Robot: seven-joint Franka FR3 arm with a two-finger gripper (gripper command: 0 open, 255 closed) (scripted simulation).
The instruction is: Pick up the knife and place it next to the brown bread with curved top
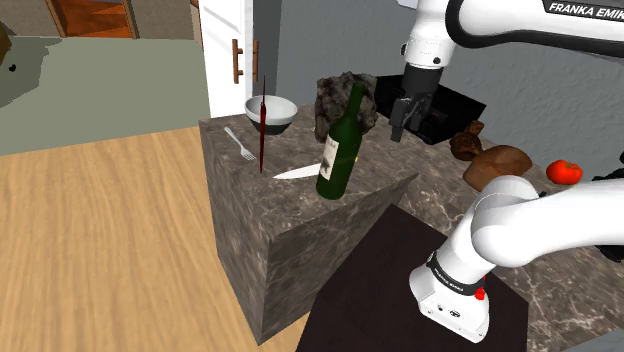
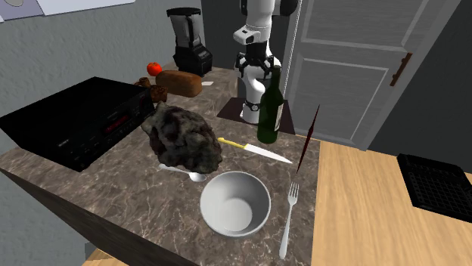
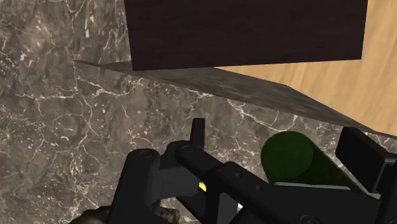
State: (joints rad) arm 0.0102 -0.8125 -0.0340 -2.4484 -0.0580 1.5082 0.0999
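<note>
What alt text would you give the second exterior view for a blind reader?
A yellow-handled knife lies on a marbled counter between a green bottle and a dark rocky lump, with a white bowl and fork nearer the camera. Farther back, the white arm's black gripper hangs over the counter, and a brown loaf sits left of centre.

Light even and diffuse, moderately bright. Table [image 1: 320, 250] side face below the bottle [image 1: 338, 150] reads darker than the top. Bowl [image 2: 253, 198] near the bottle softly shaded inside. Wrist view dimmer.
</note>
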